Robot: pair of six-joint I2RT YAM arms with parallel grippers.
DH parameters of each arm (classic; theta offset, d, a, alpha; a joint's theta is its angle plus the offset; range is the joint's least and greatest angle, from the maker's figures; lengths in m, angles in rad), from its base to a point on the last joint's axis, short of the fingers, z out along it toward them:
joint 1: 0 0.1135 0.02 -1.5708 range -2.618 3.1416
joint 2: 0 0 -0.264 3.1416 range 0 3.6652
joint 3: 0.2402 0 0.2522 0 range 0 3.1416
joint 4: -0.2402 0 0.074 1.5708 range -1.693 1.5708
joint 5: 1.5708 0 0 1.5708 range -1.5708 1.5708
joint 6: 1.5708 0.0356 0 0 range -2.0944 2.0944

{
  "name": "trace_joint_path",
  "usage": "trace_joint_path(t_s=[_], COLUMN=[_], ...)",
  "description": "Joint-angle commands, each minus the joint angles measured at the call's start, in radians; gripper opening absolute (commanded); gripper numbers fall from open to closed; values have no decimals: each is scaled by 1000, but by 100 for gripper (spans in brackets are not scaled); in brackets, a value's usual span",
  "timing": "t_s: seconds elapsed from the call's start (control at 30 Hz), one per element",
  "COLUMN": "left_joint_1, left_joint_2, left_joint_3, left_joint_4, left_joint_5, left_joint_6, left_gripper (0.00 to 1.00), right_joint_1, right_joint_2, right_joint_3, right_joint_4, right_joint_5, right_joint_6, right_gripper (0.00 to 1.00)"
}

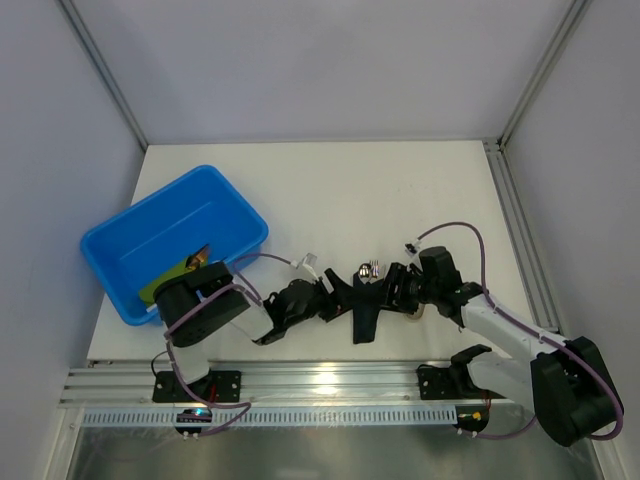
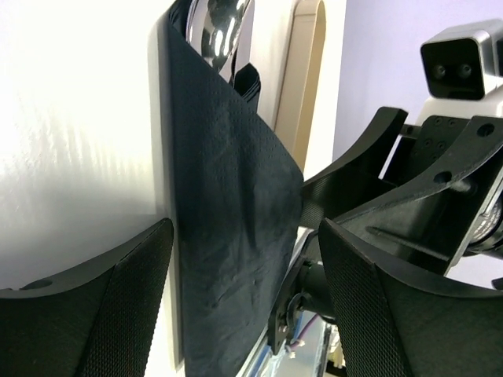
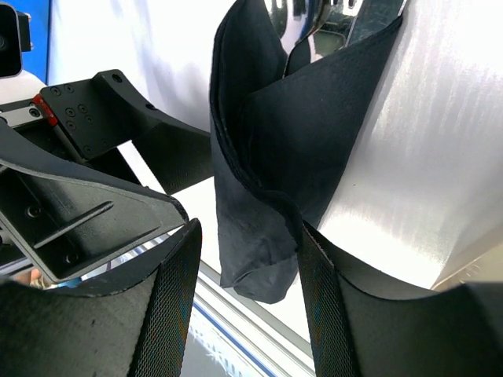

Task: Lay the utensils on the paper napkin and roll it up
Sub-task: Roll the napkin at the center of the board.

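Paper at the near tip of the bundle looks soft and empty. The napkin (image 1: 362,318) lies on the table (image 1: 330,190) just ahead of the arm bases, folded loosely lengthwise into a half-made roll. One flap stands slack along its side. The left gripper (image 2: 247,228) straddles it with jaws wide, a clear gap on the right-hand side. The right gripper (image 3: 250,228) straddles it from the other side with jaws partly apart. One of its fingers (image 3: 330,290) is at the fold and a sliver of gap shows by the other, so no firm pinch shows. At the far end the utensils (image 1: 371,268) poke out of the wrap, bright and bare. Farther left sits the blue tub (image 1: 215,205), well apart. I judge the napkin light, limp and quick to spring open or tear. The steel is stiff, smooth and heavier, and likely to slide out of the open far end if the roll tips. The best hold is probably mid-length, across the fold where metal backs the paper, not the floppy tip.
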Motion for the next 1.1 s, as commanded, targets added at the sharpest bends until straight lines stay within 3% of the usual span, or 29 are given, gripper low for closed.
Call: trace_joint_path(t_s=[0.0, 0.3, 0.5, 0.77, 0.97, 1.07], left_joint_1=[-8, -4, 18, 26, 30, 33], left_joint_2=[-51, -123, -160, -202, -193, -185], left_joint_3=[-37, -25, -18, 67, 110, 127], left_joint_4=[-123, -174, -219, -432, -453, -467], left_joint_5=[-73, -55, -52, -75, -60, -51], left_joint_6=[87, 103, 74, 28, 3, 0], left_gripper=[76, 73, 77, 78, 78, 78], right_joint_1=[3, 3, 9, 65, 65, 65], right_joint_2=[-11, -5, 110, 75, 24, -27], right_joint_3=[42, 34, 71, 98, 117, 131], right_joint_4=[15, 137, 202, 121, 116, 43], right_joint_5=[-33, -179, -258, -262, -272, -158], right_joint_6=[-39, -70, -76, -149, -137, -116], right_gripper=[55, 53, 53, 55, 59, 59])
